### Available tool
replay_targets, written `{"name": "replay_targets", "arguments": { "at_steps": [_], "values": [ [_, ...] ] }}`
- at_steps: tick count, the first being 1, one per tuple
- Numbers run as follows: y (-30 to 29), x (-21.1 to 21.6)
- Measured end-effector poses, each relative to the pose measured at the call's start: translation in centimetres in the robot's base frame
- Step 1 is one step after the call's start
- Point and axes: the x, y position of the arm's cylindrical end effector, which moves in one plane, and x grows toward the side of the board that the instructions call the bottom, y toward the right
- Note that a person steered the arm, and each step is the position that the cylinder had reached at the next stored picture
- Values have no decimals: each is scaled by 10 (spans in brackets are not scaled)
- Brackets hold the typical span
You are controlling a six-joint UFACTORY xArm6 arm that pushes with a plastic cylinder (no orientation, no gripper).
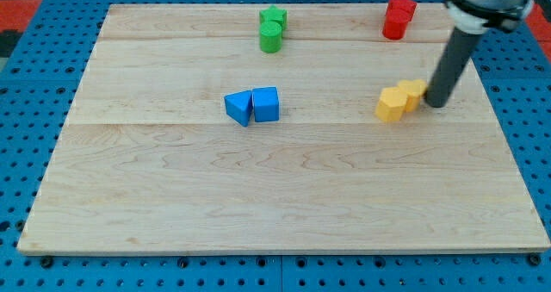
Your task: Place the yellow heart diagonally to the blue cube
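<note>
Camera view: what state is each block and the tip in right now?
Blue cube: touching blue triangular block.
Yellow heart: touching yellow hexagonal block.
Green blocks: touching pair at view's top.
Red blocks: touching pair at view's top.
My tip: against the heart's right side.

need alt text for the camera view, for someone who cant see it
My tip touches the right side of two yellow blocks at the right of a wooden board. Two blue blocks sit mid-board; green blocks and red blocks sit along the top.
</note>
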Motion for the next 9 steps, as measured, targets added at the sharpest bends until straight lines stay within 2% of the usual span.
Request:
{"name": "replay_targets", "arguments": {
  "at_steps": [1, 2, 3, 4, 6, 7, 9],
  "values": [
    [-57, -3],
    [-65, -26],
    [-7, -30],
    [-10, -44],
    [-130, -59],
    [-113, -86],
    [-115, -103]
  ]
}}
